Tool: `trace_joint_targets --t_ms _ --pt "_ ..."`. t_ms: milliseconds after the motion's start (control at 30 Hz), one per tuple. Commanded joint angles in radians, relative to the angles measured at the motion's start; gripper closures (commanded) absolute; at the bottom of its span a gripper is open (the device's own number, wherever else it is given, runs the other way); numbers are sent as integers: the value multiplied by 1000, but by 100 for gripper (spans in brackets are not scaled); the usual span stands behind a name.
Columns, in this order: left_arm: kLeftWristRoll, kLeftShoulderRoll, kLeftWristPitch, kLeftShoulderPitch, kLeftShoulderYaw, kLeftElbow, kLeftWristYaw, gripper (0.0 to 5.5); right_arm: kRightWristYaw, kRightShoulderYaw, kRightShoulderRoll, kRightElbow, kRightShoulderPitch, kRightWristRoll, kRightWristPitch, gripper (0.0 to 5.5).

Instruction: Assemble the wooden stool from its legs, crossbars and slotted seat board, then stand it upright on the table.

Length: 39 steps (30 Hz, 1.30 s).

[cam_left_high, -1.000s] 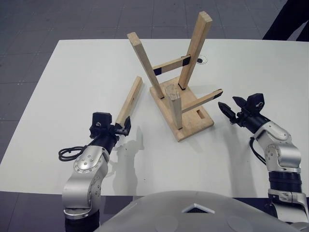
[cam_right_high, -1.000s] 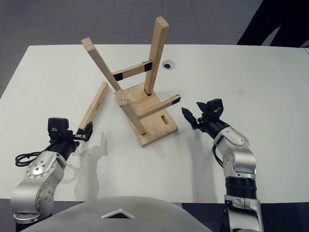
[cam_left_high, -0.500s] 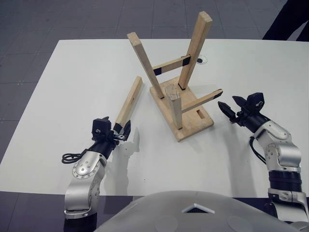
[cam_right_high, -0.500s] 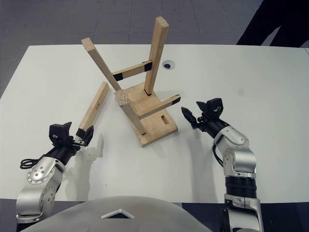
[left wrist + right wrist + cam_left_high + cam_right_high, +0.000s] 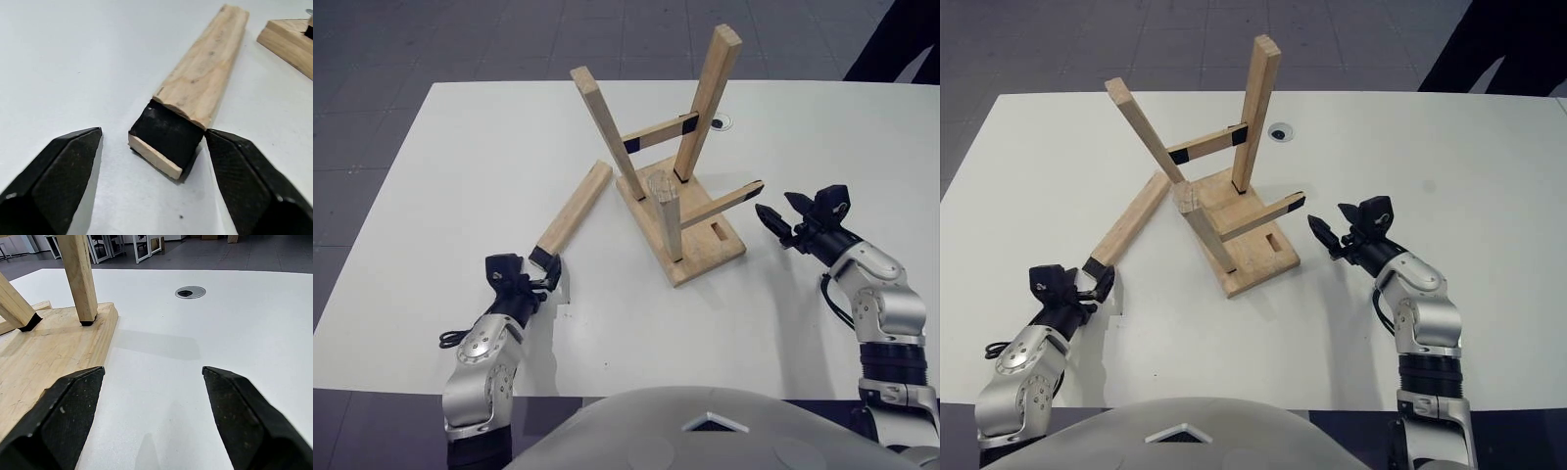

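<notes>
Head view: The seat board [image 5: 707, 251] lies flat at mid-table [image 5: 460, 147] with three legs standing up from it: rear left leg [image 5: 603, 127], rear right leg [image 5: 709, 90] and front leg [image 5: 668, 217]. One crossbar [image 5: 658, 132] joins the two rear legs. A second crossbar [image 5: 725, 203] runs from the front leg out to the right, its far end free. An open slot [image 5: 718, 231] shows in the board beneath it. A loose leg [image 5: 574, 207] lies flat on the table left of the board, its black-tipped end toward the left gripper [image 5: 544, 277]. The right gripper [image 5: 779, 211] sits just right of the board, apart from it.

Left wrist view: The fingers [image 5: 63, 166] stand wide apart on either side of the loose leg's black end. They are not closed on it.

Right wrist view: The fingers [image 5: 68, 411] are spread wide and hold nothing. The board's corner lies just beyond one fingertip, and a cable grommet [image 5: 190, 292] is farther off.
</notes>
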Motion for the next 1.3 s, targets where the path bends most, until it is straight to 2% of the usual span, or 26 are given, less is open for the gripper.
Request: trace_joint_targets --t_ms 33,167,267,400,533,800,1133,1300 --pt "-57 -28 98 -29 79 68 54 189 2 3 -10 -4 -4 -5 5 180" --pt "-24 40 15 -28 -4 25 -52 193 -1 0 -9 -1 -7 -5 6 180" --pt "62 155 -122 -18 -66 31 -169 193 -6 1 -6 3 -16 -4 11 180" --pt "142 301 -337 8 -55 105 -324 193 -8 2 -7 25 -55 -3 22 180" --pt "151 384 -471 -32 -62 178 -443 133 -10 -4 -9 20 -42 -4 17 180" --pt "138 390 -616 -191 -107 446 -576 8 3 3 -13 33 -55 -6 5 180" --pt "57 342 -598 -327 -112 737 -646 8 23 11 -26 54 -83 -13 8 180" --pt "53 320 -605 -324 -139 751 -663 84 26 13 -27 59 -85 -16 3 180"
